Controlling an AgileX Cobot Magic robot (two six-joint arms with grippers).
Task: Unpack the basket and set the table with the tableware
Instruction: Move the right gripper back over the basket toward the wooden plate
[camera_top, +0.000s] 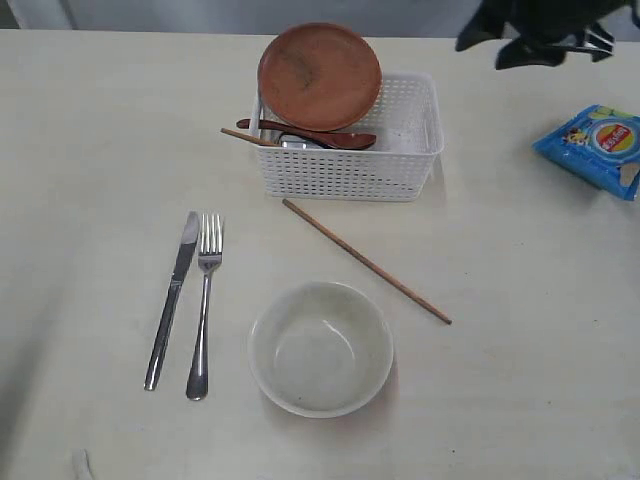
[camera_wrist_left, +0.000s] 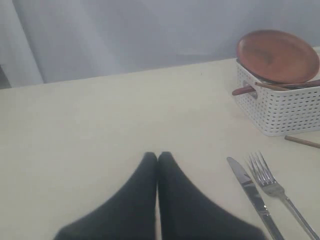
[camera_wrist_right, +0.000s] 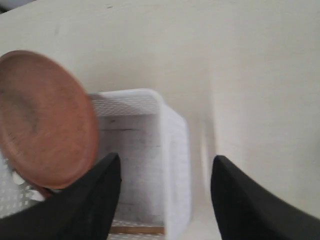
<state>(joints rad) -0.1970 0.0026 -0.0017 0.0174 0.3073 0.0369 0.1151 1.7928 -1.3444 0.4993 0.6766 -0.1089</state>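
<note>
Nearest: bowl (camera_top: 320, 347) upright and empty on the worktop (camera_top: 520, 380), centre of the place setting. Left of it, knife (camera_top: 172, 300) and fork (camera_top: 203, 305) lie parallel and just apart with handles toward the near edge, so they look deliberately laid.

Left gripper (camera_wrist_left: 158, 156) is raised over bare worktop to the left of the knife. Its fingers are pressed together with nothing in them; reads as parked.

One chopstick (camera_top: 366, 261) lies diagonally between bowl and basket, touching neither. Its mate isn't beside it, so I'd call this placement half done.

Basket (camera_top: 350, 170) sits behind that and isn't unpacked yet. Spoon (camera_top: 320, 135) lies across the left half, and the second chopstick (camera_top: 250, 137) pokes out over the left rim. Something steel shows under the spoon, probably the cup, but it's mostly hidden. The right half looks empty. Plate (camera_top: 319, 76) is tilted on the far-left rim, propped by what's underneath.

Chips bag (camera_top: 595, 148) is off to the right, well apart.

Farthest: right gripper (camera_wrist_right: 166, 159) is above the basket's empty end beside the plate, fingers about half open and holding nothing. My guess is it's lining up for the next pick.
</note>
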